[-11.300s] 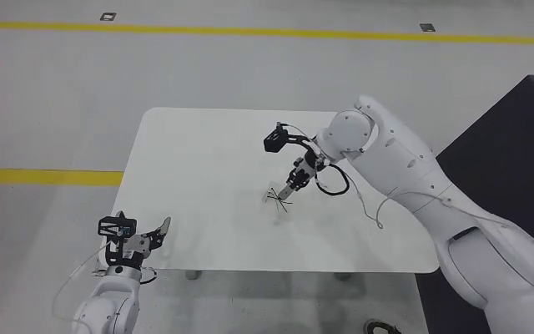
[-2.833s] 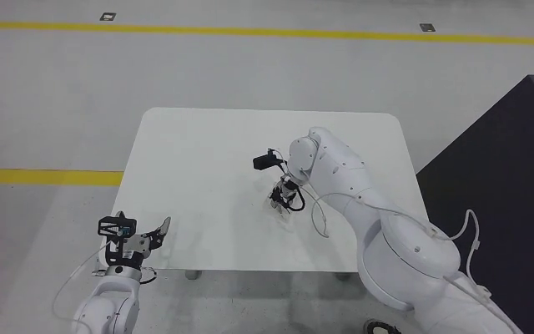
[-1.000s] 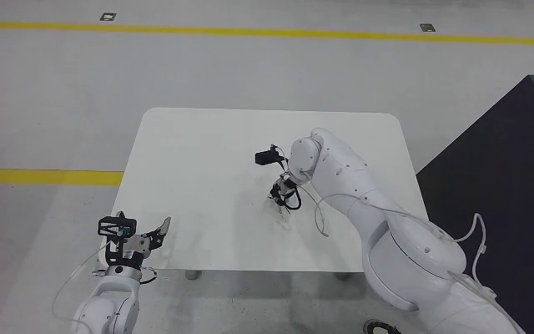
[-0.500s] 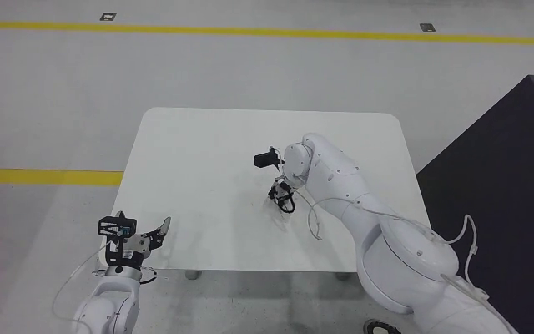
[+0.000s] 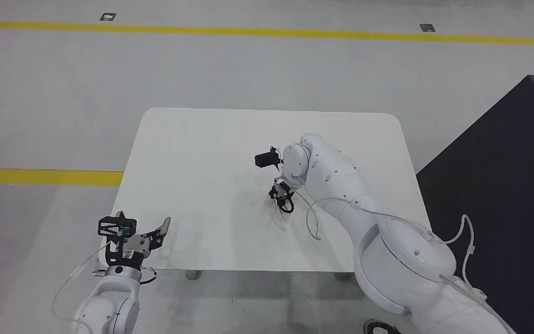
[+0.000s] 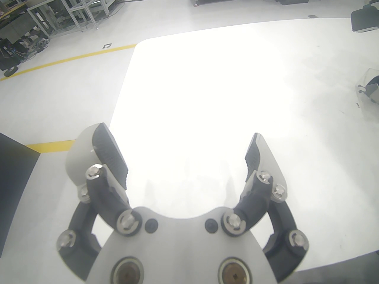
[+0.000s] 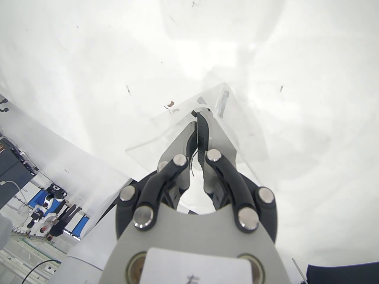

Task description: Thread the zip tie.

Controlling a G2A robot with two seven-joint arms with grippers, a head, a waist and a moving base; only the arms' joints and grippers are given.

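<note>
- The right gripper is recorded over the middle of the white, rounded-corner desk, with its arm stretched in from the desk's right side.
- Its jaws are found clenched on a thin black plastic zip tie. A short dark end is seen just past the jaw tips, and a fine black strand is seen running back between the finger links.
- The zip tie is thus located at the desk's centre, in the right gripper. Whether it touches the desk surface cannot be told.
- A transparent angular plastic piece is noted on the desk directly under the jaw tips. Whether the zip tie touches it cannot be told.
- The left gripper is recorded at the desk's near left corner, well apart from the right gripper and the zip tie.
- Its jaws are found released and spread wide, with the ribbed black pads turned towards each other.
- A yellow floor line is noted beyond the desk's far edge.
</note>
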